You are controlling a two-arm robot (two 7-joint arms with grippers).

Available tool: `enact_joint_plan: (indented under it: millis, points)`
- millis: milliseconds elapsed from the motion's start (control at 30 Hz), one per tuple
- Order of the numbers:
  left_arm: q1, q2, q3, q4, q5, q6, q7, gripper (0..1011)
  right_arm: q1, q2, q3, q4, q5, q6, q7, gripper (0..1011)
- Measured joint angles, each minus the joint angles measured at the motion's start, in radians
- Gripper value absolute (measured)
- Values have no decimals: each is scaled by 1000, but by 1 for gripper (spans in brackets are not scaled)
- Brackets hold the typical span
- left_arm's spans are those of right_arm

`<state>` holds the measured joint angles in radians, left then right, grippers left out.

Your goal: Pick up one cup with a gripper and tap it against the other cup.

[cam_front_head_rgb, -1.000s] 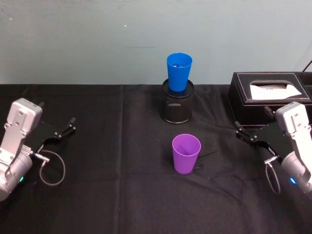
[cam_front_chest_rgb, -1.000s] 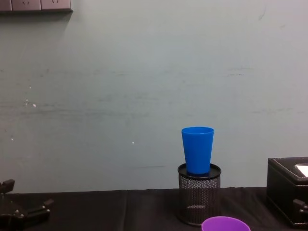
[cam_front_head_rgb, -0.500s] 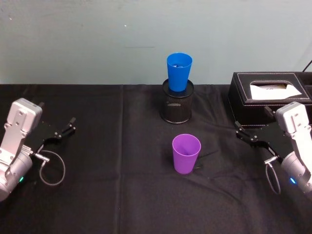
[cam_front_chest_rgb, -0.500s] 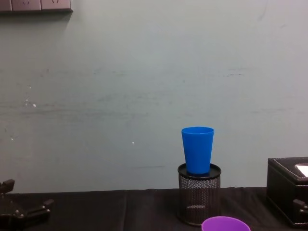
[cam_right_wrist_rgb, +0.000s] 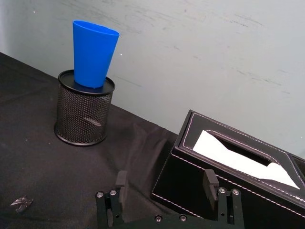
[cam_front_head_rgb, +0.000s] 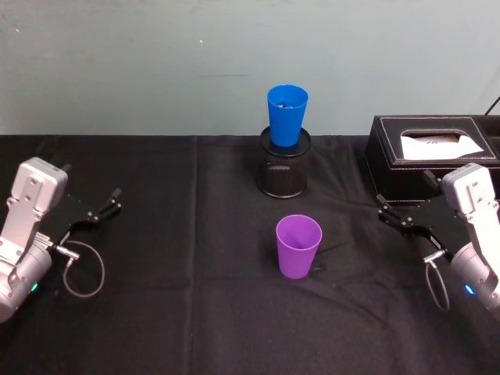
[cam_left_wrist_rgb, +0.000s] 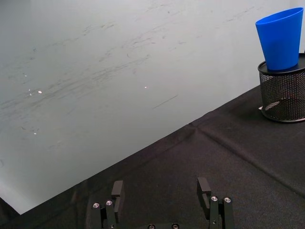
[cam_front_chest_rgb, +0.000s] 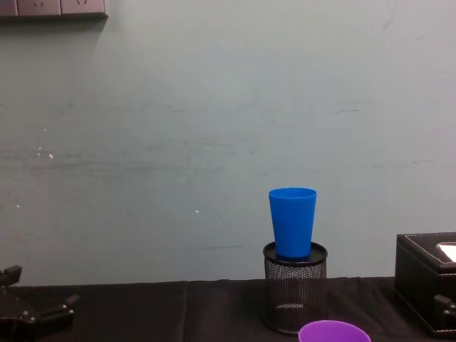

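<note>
The purple cup (cam_front_head_rgb: 298,246) stands upright mid-table, with nothing holding it. Behind it, the blue cup (cam_front_head_rgb: 287,115) only perches on the upturned mesh holder (cam_front_head_rgb: 284,170), so a hard tap would likely topple it. Your right gripper (cam_right_wrist_rgb: 165,185), spread and empty, sits beside the tissue box (cam_front_head_rgb: 387,168). On approach, a finger could knock the light purple cup over. The left gripper (cam_left_wrist_rgb: 159,188), also spread, is parked far left.

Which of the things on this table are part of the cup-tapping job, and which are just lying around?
For the job: purple cup, upright on the cloth; blue cup, standing on the upturned mesh pen holder; left gripper and right gripper, both open, at the sides.
Just lying about: mesh pen holder; black tissue box.
</note>
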<state>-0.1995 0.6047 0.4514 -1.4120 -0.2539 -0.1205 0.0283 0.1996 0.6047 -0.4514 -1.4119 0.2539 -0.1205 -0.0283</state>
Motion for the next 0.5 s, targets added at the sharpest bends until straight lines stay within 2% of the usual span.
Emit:
enact_joint_plan:
  millis: [400,500]
  points:
    - [0,0,0,0,0,0,0,1000,0,0,0,0,0,0,0,1003]
    - [0,0,0,0,0,0,0,1000,-5,-4,9,-14,-2,-20,10,1003]
